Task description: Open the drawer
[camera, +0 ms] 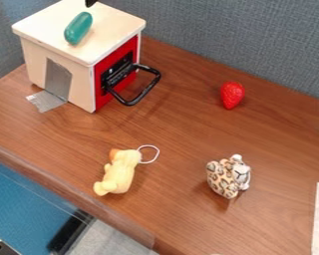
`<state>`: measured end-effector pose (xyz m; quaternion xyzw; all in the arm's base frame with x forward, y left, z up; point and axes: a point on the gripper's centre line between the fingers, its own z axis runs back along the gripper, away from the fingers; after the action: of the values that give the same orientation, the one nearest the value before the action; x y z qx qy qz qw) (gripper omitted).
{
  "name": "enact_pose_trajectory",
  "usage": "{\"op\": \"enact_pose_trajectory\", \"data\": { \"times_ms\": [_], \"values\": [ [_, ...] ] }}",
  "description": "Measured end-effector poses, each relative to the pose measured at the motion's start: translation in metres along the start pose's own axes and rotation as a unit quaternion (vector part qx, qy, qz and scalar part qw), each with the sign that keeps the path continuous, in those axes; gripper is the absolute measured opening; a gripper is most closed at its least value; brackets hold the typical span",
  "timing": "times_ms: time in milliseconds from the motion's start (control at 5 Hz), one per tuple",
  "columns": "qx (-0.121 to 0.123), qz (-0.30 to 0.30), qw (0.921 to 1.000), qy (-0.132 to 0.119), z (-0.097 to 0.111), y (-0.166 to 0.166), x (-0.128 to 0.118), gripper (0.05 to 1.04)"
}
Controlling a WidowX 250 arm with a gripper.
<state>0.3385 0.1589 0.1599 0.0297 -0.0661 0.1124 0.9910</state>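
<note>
At the top edge, the black tip of the gripper [90, 3] hangs over the back of the wooden box's top. The box [112, 25] stands at the upper left, and its right side holds the red drawer front [125, 74], which sits flush with the box. A black loop handle [146, 91] sticks out from that front toward the right, well below and right of the gripper, not touching it.
A teal oval object [78, 28] lies on the box top. On the table [182, 129] are a red strawberry [232, 94], a yellow plush toy [121, 173] and a leopard-spotted toy [225, 177]. Grey tape [46, 100] lies at the box's base; a grey fabric wall [242, 40] stands behind.
</note>
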Motion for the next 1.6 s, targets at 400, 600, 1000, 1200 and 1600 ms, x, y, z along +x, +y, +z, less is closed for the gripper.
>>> {"op": "enact_pose_trajectory", "data": {
  "times_ms": [400, 600, 1000, 1200, 1600],
  "values": [
    [-0.011, -0.036, 0.9991, 0.021, -0.020, -0.034, 0.002, 1.000],
    [0.008, -0.092, 0.9954, 0.022, -0.024, -0.074, 0.002, 1.000],
    [0.071, -0.126, 0.9895, -0.001, -0.044, -0.121, 0.006, 1.000],
    [0.092, -0.123, 0.9880, 0.021, -0.074, -0.129, 0.004, 1.000],
    [0.125, -0.124, 0.9829, 0.052, -0.114, -0.138, -0.006, 1.000]
  ]
}}
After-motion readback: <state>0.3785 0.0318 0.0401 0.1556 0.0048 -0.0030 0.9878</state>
